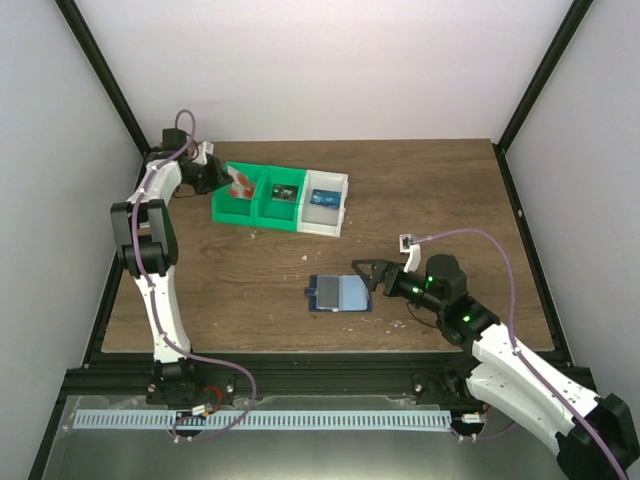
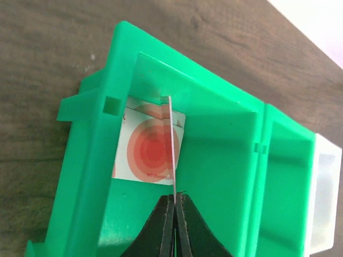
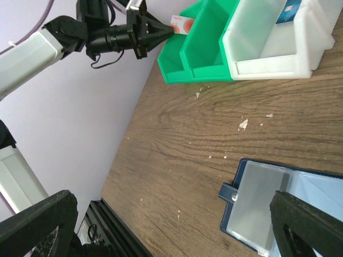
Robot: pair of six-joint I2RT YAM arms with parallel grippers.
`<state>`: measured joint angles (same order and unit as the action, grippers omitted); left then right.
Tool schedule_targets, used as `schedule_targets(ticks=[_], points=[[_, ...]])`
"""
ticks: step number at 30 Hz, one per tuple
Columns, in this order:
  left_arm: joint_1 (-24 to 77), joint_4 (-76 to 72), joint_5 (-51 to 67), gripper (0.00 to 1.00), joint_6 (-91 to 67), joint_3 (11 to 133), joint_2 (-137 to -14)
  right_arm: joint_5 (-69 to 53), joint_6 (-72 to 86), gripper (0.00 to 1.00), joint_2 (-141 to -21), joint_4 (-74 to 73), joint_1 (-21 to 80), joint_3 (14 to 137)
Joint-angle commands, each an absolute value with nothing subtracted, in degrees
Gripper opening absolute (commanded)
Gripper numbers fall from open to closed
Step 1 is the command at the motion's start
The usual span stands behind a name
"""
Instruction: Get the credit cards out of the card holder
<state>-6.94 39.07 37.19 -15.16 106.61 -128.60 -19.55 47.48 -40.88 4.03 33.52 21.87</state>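
The left end effector pinches a credit card edge-on just ahead, above another card flat in the end compartment of the green bin. The right end effector gapes wide, with the card holder open on the bench just before it.

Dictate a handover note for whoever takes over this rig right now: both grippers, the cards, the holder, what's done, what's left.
Left gripper: shut on a thin whitish-pink credit card with a red spot, held edge-on at the end compartment of the green plastic bin.
Right gripper: open, empty, beside the flat navy card holder, which lies open on the wooden table.
Done: one matching card already lies flat in that compartment.
Left: release the held card. I see no card in the holder's visible pockets, but check.
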Motion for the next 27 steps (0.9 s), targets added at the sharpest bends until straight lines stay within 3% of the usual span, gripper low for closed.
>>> schedule_targets(ticks=[1, 16, 22, 27], points=[[-6.36, 41.68, 34.94, 0.05, -13.56, 111.08, -130.69, -18.64, 48.16, 1.0, -41.66, 4.57, 33.66, 23.21], [-5.94, 40.97, 31.07, 0.11, -14.28, 111.71, -131.14, -16.55, 46.85, 1.0, -41.95, 3.45, 33.66, 24.03], [-4.18, 36.52, 29.66, 0.29, -16.82, 105.53, -122.66, -16.05, 46.18, 1.0, -42.29, 0.62, 33.69, 24.44], [-0.93, 30.02, 28.5, 0.44, -19.37, 92.21, -110.49, -14.62, 46.3, 1.0, -45.18, -5.13, 33.68, 26.46]])
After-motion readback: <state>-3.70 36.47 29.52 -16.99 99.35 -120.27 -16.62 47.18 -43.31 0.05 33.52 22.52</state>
